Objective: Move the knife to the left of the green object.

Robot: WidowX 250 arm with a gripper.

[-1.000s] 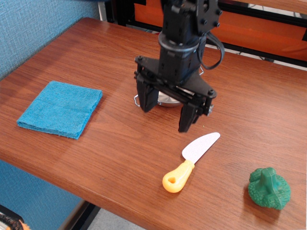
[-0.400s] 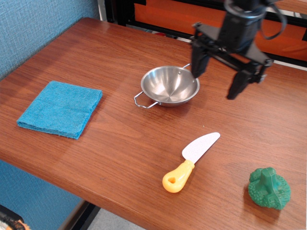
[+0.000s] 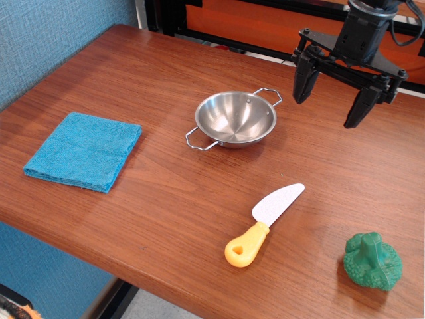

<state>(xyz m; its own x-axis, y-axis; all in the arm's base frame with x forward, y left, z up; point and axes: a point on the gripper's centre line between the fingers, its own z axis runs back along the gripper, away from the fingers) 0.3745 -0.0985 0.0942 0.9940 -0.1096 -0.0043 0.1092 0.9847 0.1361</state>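
The knife (image 3: pixel 264 224) lies flat on the wooden table near the front edge, its pale blade pointing to the back right and its yellow-orange handle toward the front left. The green object (image 3: pixel 372 262), a bumpy toy vegetable, sits to the knife's right at the front right corner. My gripper (image 3: pixel 327 112) is open and empty, high above the back right of the table, well behind the knife and to the right of the bowl.
A small metal bowl (image 3: pixel 235 119) with two wire handles stands in the middle of the table. A folded blue cloth (image 3: pixel 84 150) lies at the left. The table's front edge (image 3: pixel 166 292) runs just below the knife.
My open gripper has moved to the back right, uncovering the bowl. The knife and the green object have not moved.
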